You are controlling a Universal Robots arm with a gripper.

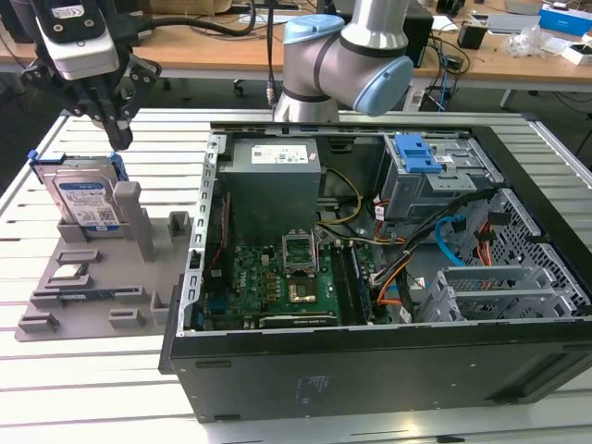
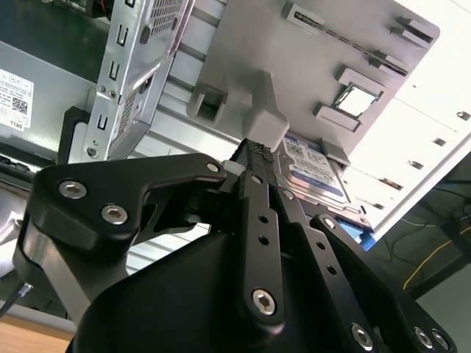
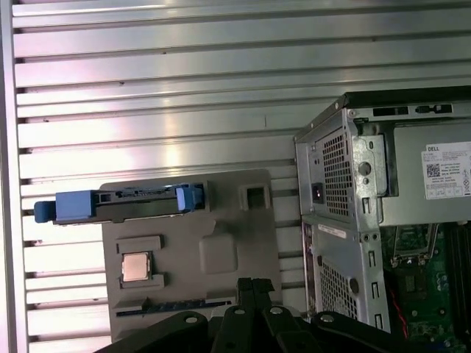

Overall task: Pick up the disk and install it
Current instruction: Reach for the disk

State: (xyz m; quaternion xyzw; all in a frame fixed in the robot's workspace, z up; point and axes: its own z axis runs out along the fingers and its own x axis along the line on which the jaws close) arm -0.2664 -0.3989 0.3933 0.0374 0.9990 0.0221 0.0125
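The disk [image 1: 86, 199], a silver drive with a white-and-blue label in a bright blue bracket, stands on edge in a slot of the grey holder tray [image 1: 102, 296] at the exterior view's left. In the first wrist view the disk [image 3: 121, 204] shows edge-on from above. In the second wrist view part of the disk's label [image 2: 316, 173] shows past the fingers. My gripper [image 1: 120, 139] hangs just above the end of the disk that lies to the exterior view's right, without touching it. Its black fingers are shut on nothing in both wrist views [image 3: 254, 285] [image 2: 256, 149].
A small square processor chip [image 1: 71, 273] lies on the same tray, in front of the disk. The open computer case [image 1: 199, 277] stands to the exterior view's right, with a motherboard [image 1: 287, 277], power supply [image 1: 273, 171] and a drive cage with a blue latch [image 1: 416, 153]. The slatted metal table [image 1: 92, 388] lies all around.
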